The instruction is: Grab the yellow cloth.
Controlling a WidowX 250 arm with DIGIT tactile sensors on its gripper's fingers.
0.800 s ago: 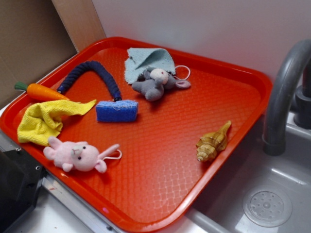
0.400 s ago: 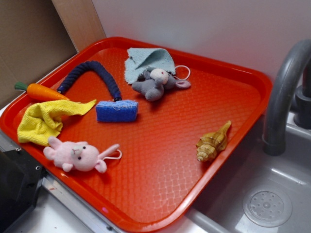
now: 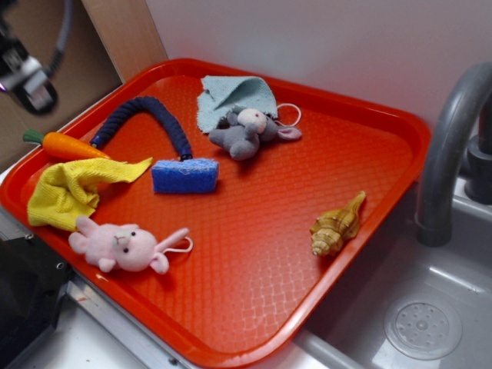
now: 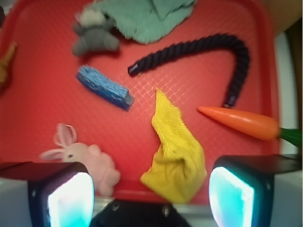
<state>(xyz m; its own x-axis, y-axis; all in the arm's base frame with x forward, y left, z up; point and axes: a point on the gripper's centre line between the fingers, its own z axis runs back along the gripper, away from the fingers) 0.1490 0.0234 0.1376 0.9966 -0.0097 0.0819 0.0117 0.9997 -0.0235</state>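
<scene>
While the gripper hangs above with its fingers spread wide apart and nothing between them, the yellow cloth lies wrinkled on the red tray. Its pointed corner almost touches the blue sponge, and the pink bunny sits just beside it.

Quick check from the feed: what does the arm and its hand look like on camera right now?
In the wrist view, the hand shows two chunky black fingers with rounded pads glowing pale cyan-white on their faces, and a dark bar with small screws between them at the bottom edge. In the exterior view it is a blurred black-and-silver block at the top left, with a dark cable curving up from it.
</scene>
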